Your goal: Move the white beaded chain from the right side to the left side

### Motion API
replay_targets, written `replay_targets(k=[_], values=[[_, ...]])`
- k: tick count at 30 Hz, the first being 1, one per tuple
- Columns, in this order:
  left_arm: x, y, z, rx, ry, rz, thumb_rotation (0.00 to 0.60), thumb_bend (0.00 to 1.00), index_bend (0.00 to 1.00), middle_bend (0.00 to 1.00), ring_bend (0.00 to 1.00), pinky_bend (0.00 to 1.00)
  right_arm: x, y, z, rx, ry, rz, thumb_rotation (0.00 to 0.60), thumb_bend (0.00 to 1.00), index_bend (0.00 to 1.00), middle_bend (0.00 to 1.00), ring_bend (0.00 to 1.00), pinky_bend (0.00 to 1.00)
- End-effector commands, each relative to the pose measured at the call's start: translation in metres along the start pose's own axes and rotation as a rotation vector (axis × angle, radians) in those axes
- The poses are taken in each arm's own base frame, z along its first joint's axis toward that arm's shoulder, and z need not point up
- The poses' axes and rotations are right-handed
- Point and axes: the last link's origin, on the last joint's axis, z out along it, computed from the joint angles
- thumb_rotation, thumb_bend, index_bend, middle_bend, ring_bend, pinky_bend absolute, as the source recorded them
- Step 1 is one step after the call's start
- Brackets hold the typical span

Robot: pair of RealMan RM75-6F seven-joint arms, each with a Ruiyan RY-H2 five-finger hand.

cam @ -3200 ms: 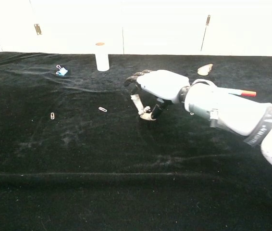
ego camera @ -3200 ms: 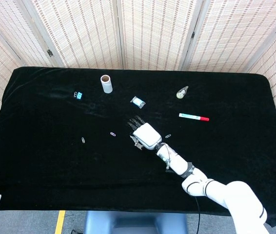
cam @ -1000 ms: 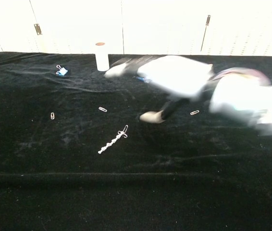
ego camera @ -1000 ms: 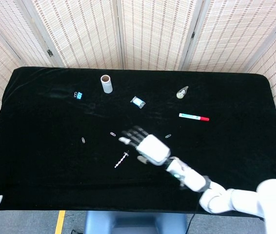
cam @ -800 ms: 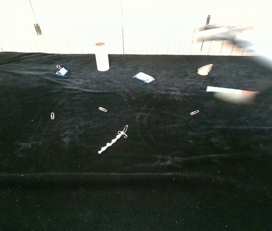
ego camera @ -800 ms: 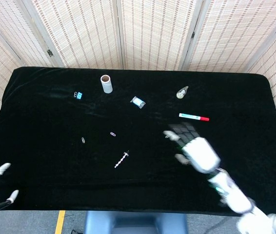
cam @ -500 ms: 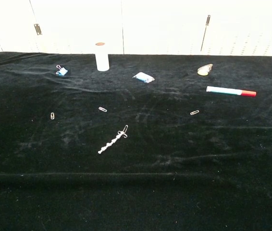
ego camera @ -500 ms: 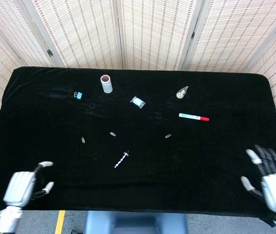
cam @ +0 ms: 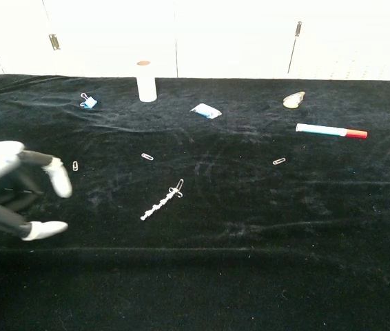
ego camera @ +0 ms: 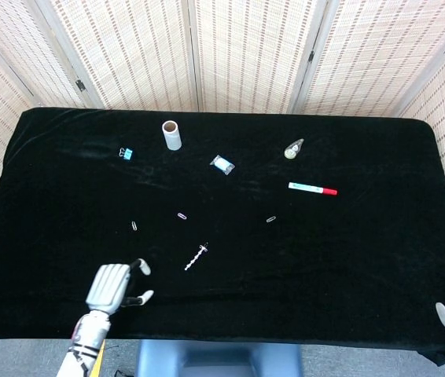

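Chain [ego camera: 196,256] right of left hand [ego camera: 112,287].

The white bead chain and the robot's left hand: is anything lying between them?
No. In both views only bare black cloth lies between the left hand and the white beaded chain.

head view: looks steeply down from above the near edge, facing the folding screen [ego camera: 246,55] at 12 o'clock; takes in the whole black table [ego camera: 380,259].
chest view: low and close at the near edge, facing 12 o'clock across the cloth.
shared: table middle, from cardboard tube [ego camera: 172,135] [cam: 146,81] to marker [ego camera: 312,188] [cam: 331,130].
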Motion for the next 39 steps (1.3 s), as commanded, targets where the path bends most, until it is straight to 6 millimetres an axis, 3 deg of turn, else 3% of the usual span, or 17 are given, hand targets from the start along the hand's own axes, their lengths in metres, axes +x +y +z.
replay_targets(k=[1, 7, 20, 39], values=[[-0.01, 0.017, 0.014, -0.022, -0.024, -0.012, 0.6, 0.25, 0.5, 0.96, 1.0, 1.0, 0.0, 0.003, 0.001, -0.007, -0.008, 0.005, 0.6, 0.34, 0.06, 0.0, 0.0, 0.0], [-0.022, 0.035, 0.034, -0.032, -0.028, -0.023, 0.6, 0.23, 0.52, 0.96, 1.0, 1.0, 0.001, 0.007, 0.004, -0.008, -0.022, 0.028, 0.6, 0.34, 0.06, 0.0, 0.0, 0.0], [-0.044, 0.048, 0.074, -0.028, -0.03, -0.022, 0.6, 0.22, 0.5, 0.97, 1.0, 1.0, 0.007, 0.019, 0.008, -0.044, -0.027, 0.058, 0.6, 0.34, 0.06, 0.0, 0.0, 0.0], [-0.065, 0.06, 0.099, -0.023, -0.033, -0.011, 0.6, 0.19, 0.46, 0.97, 1.0, 1.0, 0.015, 0.036, 0.006, -0.08, -0.055, 0.074, 0.6, 0.34, 0.06, 0.0, 0.0, 0.0]])
